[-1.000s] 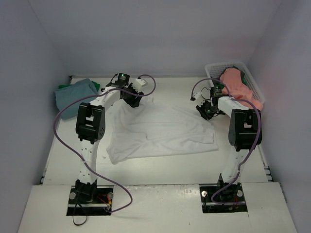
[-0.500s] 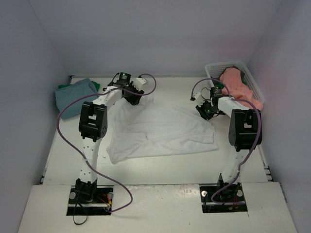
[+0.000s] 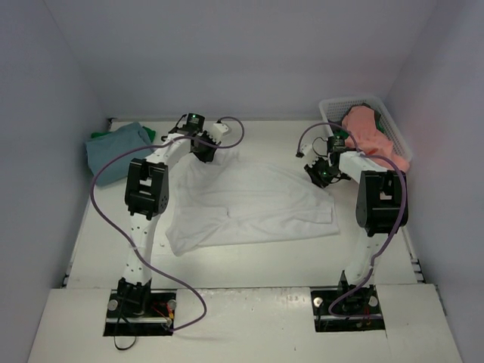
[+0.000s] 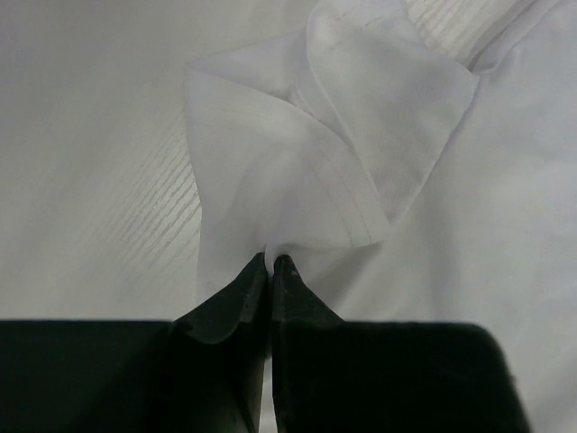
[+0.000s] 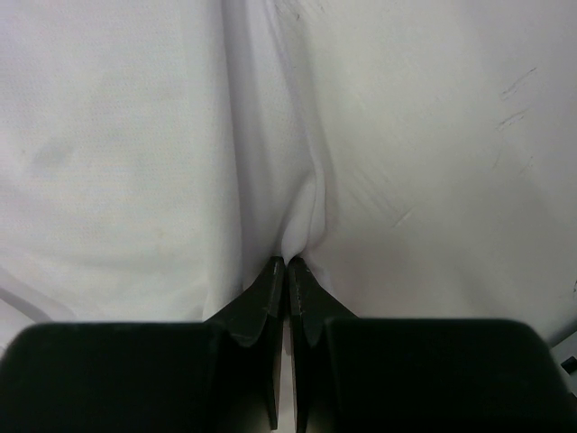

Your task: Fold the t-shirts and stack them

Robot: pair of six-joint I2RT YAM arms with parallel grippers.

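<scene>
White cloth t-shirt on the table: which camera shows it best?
The top external view: the whole white cloth t-shirt lies spread out there. Each wrist view shows only a small pinched fold of it.

Robot lab enclosure, bare pale walls [image 3: 242, 53] around a white table [image 3: 249, 261], bolted arms [image 3: 144, 193] (purple cables [image 3: 92, 193] trailing)

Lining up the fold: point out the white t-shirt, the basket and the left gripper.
white t-shirt [image 3: 257, 200], top view, middle of cloth.
basket [image 3: 349, 99], top view, far rim.
left gripper [image 4: 271, 262], left wrist view, between its fingertips.
</scene>
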